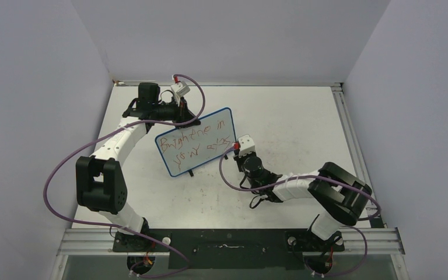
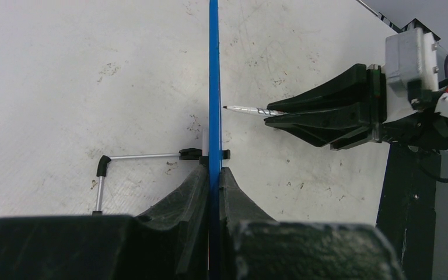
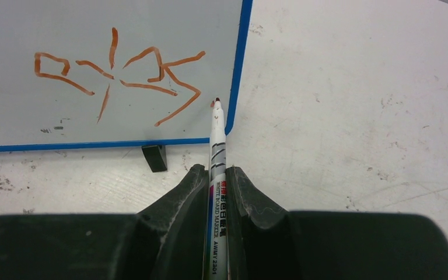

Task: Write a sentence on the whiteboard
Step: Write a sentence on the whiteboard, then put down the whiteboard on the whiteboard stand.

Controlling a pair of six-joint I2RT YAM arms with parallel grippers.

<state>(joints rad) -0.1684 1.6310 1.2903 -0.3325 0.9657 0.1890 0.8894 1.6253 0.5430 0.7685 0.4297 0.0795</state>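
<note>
The whiteboard, white with a thin blue frame, stands upright on the table. The sentence is on it in two red lines; its last word shows in the right wrist view. My left gripper is shut on the board's top edge, seen edge-on in the left wrist view. My right gripper is shut on a white marker. The marker's tip is beside the board's lower right corner, a small gap off the surface. The marker also shows in the left wrist view.
The board's black foot and a wire stand leg rest on the white tabletop, which bears faint smudges. Grey walls close in the left, back and right. A black rail runs along the near edge.
</note>
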